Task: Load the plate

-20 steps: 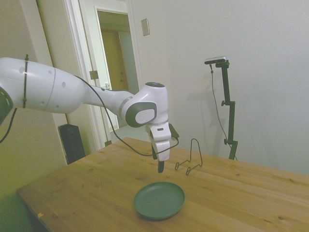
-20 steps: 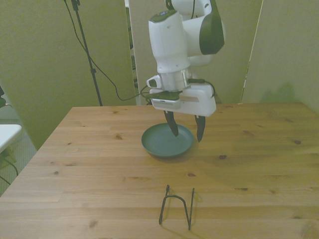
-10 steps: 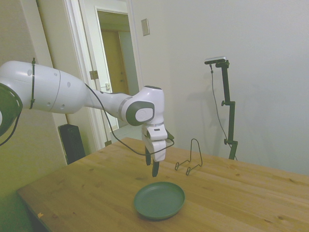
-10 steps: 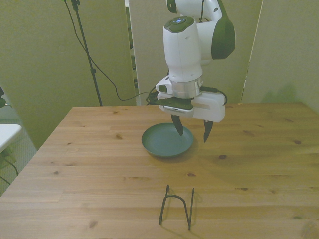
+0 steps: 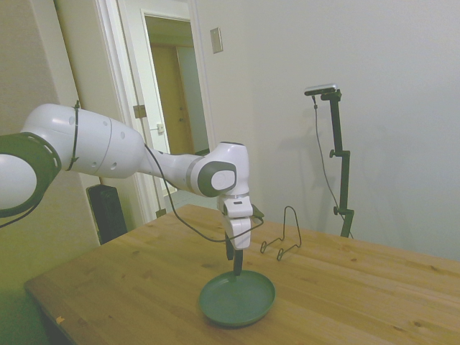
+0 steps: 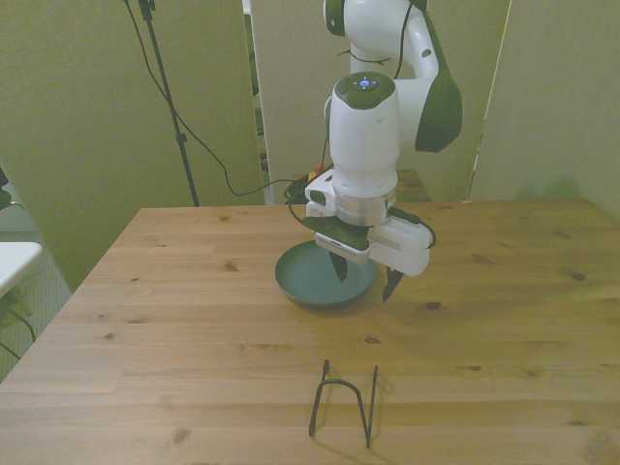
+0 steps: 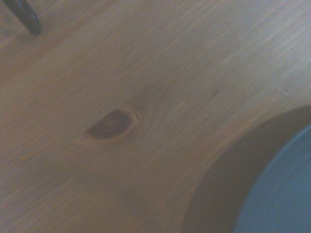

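The dark green plate (image 5: 241,302) (image 6: 302,276) lies flat on the wooden table with nothing in it. My gripper (image 5: 234,264) (image 6: 364,278) hangs low over the plate's edge on the front view's right and is open. One finger (image 6: 338,267) is over the inside of the plate, the other finger (image 6: 389,286) is just outside the rim. Nothing is between them but the rim. The wrist view shows a blurred arc of the plate (image 7: 284,194) at the corner and bare wood with a dark knot (image 7: 109,124).
A thin black wire stand (image 5: 284,233) (image 6: 345,399) stands upright on the table, nearer the camera in the front view and apart from the plate; one of its feet (image 7: 26,15) shows in the wrist view. The wooden table (image 6: 174,320) spreads wide around both.
The gripper has come down from well above the plate to just over its rim. It stayed open. The plate and the wire stand have not moved.
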